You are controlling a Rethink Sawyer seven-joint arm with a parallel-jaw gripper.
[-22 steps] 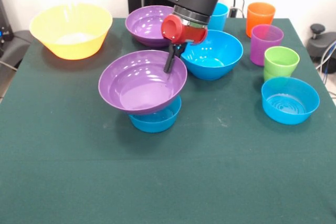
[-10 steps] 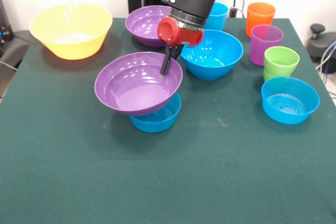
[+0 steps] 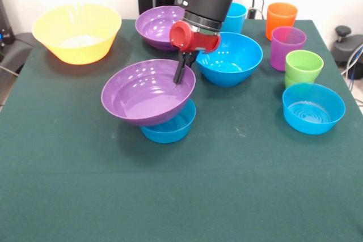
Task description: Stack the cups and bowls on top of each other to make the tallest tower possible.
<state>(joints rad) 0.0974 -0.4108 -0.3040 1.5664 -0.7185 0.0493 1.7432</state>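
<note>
My gripper (image 3: 182,71) is shut on the far right rim of a wide purple bowl (image 3: 144,94) and holds it tilted just over a small blue bowl (image 3: 170,127) at the table's middle. The second purple bowl (image 3: 156,25) lies behind the arm. The large blue bowl (image 3: 232,56) is right of the gripper. The large yellow bowl (image 3: 76,31) is at the far left. The other small blue bowl (image 3: 313,107) sits at the right. The light blue cup (image 3: 235,16), orange cup (image 3: 281,18), purple cup (image 3: 287,47) and lime green cup (image 3: 303,66) stand at the far right.
The dark green table cloth (image 3: 181,191) spreads wide in front of the bowls. Cables and a black stand (image 3: 346,41) lie past the table's right edge.
The purple bowl has stayed at about the same height and shifted a little to the left over the small blue bowl.
</note>
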